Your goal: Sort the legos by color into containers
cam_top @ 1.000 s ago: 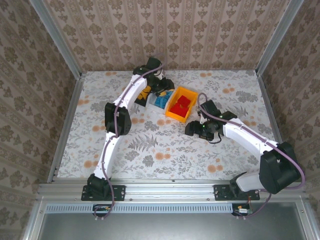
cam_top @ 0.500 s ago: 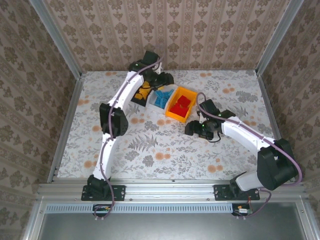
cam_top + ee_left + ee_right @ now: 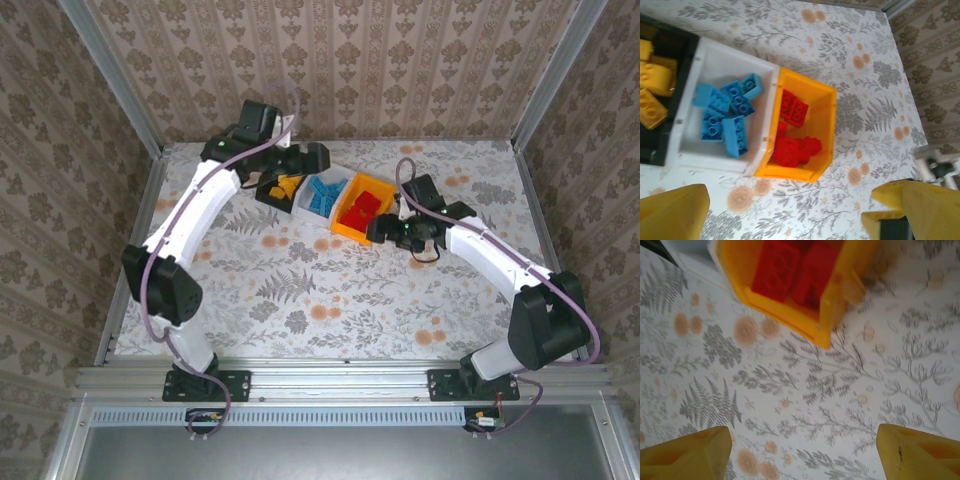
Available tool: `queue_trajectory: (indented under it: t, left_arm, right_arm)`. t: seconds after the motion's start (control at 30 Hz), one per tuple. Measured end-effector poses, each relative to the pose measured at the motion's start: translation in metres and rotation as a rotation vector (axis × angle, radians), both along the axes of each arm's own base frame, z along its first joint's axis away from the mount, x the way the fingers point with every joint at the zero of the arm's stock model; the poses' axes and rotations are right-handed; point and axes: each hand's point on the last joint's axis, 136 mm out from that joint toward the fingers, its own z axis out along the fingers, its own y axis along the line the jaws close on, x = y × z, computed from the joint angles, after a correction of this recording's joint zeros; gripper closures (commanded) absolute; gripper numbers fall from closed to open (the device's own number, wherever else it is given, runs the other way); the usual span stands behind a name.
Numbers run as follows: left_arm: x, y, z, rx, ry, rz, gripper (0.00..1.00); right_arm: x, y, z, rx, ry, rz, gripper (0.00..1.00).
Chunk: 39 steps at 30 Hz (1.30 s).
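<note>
Three joined bins stand at the back middle of the table. The black bin (image 3: 268,193) holds yellow bricks (image 3: 287,186), the white bin (image 3: 304,207) blue bricks (image 3: 322,195), the orange bin (image 3: 350,235) red bricks (image 3: 365,205). My left gripper (image 3: 312,159) hangs above and behind the bins, open with nothing between its yellow fingers (image 3: 670,215); below it lie the yellow bricks (image 3: 655,75), blue bricks (image 3: 727,117) and red bricks (image 3: 792,147). My right gripper (image 3: 382,230) sits open and empty just right of the orange bin (image 3: 790,315), whose red bricks (image 3: 785,270) show.
The floral tablecloth (image 3: 300,290) covers the table. Patterned walls with metal posts close in the back and both sides. The left arm's elbow (image 3: 160,285) stands over the left part of the table.
The left arm has swung its elbow far to the left and drawn its gripper up and back off the bins. The right gripper has crept slightly up toward the orange bin.
</note>
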Motion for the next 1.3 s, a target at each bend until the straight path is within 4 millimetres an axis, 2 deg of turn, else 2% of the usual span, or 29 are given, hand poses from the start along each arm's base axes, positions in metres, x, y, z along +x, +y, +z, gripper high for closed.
queue_trajectory:
  t: [0.07, 0.13, 0.23, 0.37, 0.53, 0.73, 0.97, 1.1, 1.2, 1.3]
  left_arm:
    - [-0.003, 0.02, -0.003, 0.005, -0.009, 0.04, 0.0]
    - [-0.007, 0.041, -0.004, 0.012, -0.018, 0.086, 0.0]
    - [-0.014, 0.07, 0.0, 0.021, -0.047, 0.15, 0.0]
    - [-0.031, 0.097, 0.01, 0.053, -0.136, 0.218, 0.0]
    - [-0.054, 0.129, 0.022, 0.098, -0.33, 0.305, 0.0]
    - [-0.071, 0.154, 0.01, 0.17, -0.54, 0.353, 0.0]
    - [-0.078, 0.173, -0.016, 0.219, -0.65, 0.416, 0.0]
    - [-0.08, 0.177, -0.02, 0.247, -0.693, 0.421, 0.0]
    - [-0.081, 0.179, -0.018, 0.268, -0.723, 0.418, 0.0]
    - [-0.084, 0.182, -0.023, 0.289, -0.739, 0.415, 0.0]
  right_arm:
    - [0.011, 0.0, 0.013, 0.005, -0.041, 0.003, 0.18]
    - [0.022, -0.001, 0.027, 0.01, -0.089, -0.002, 0.08]
    - [0.039, -0.002, 0.048, 0.01, -0.171, 0.0, 0.0]
    - [0.058, -0.006, 0.072, -0.004, -0.283, -0.007, 0.0]
    - [0.072, -0.014, 0.097, -0.031, -0.429, -0.023, 0.0]
    - [0.064, -0.034, 0.13, -0.09, -0.681, -0.057, 0.0]
    - [0.043, -0.054, 0.141, -0.236, -0.896, -0.014, 0.0]
    - [0.035, -0.073, 0.15, -0.32, -0.955, -0.039, 0.0]
    - [0.029, -0.098, 0.146, -0.373, -0.958, -0.096, 0.0]
    - [0.024, -0.13, 0.124, -0.431, -0.915, -0.169, 0.0]
